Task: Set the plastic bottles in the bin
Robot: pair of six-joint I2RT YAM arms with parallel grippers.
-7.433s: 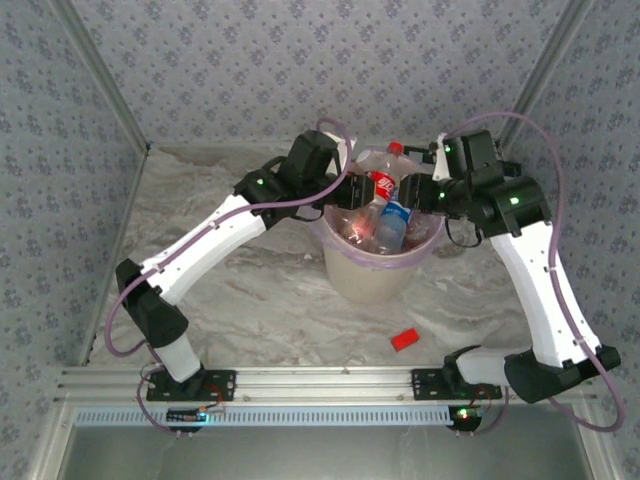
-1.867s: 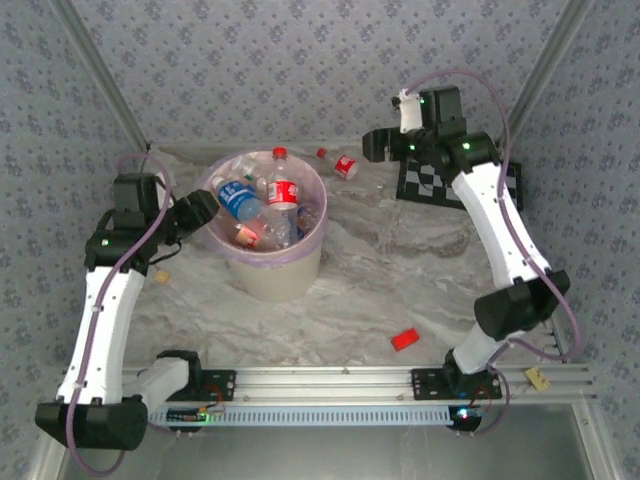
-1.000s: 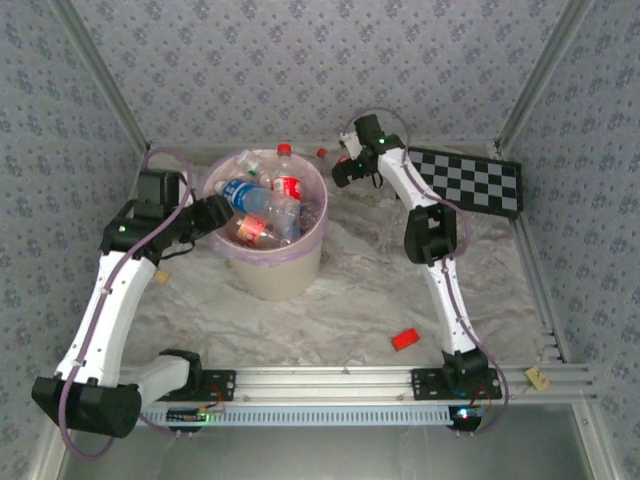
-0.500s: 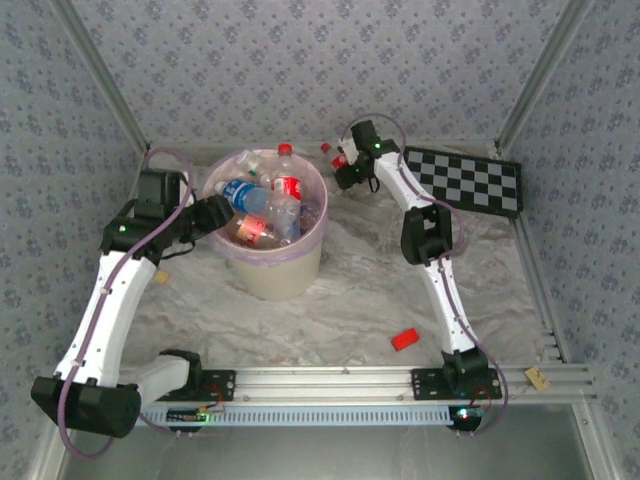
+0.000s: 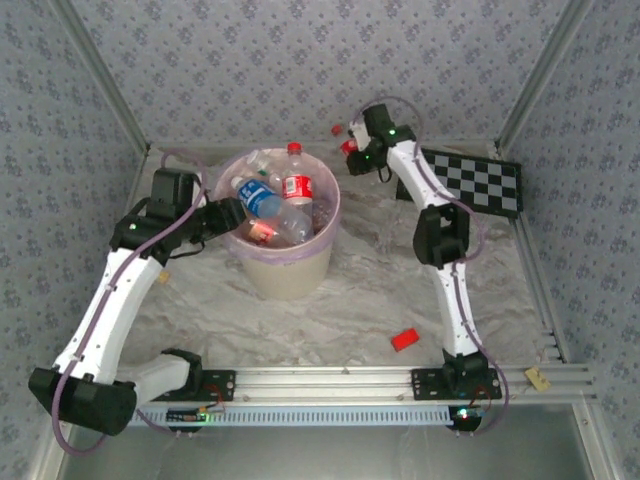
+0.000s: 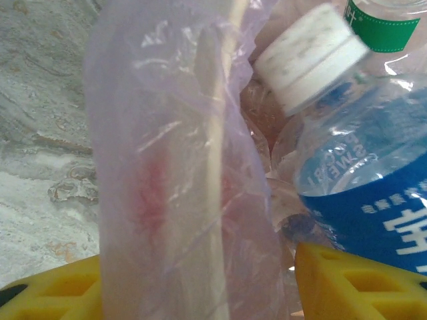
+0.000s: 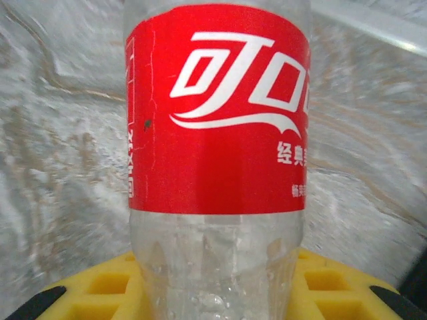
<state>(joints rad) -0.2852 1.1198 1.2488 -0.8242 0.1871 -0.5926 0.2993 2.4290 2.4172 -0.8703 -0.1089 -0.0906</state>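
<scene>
The left arm (image 5: 105,300) rises from its near-left base, elbow low and out to the left, forearm slanting far and rightward. Its end effector (image 5: 232,213) points right, and its yellow fingers (image 6: 53,293) sit on either side of the bin (image 6: 193,200) rim, pressed against the bag. The right arm (image 5: 455,300) stretches almost straight to the far side of the tabletop, bending left at the wrist. Its end effector (image 5: 350,148) is closed on a red-labelled bottle (image 7: 217,113), which stands between its yellow fingers (image 7: 100,283).
</scene>
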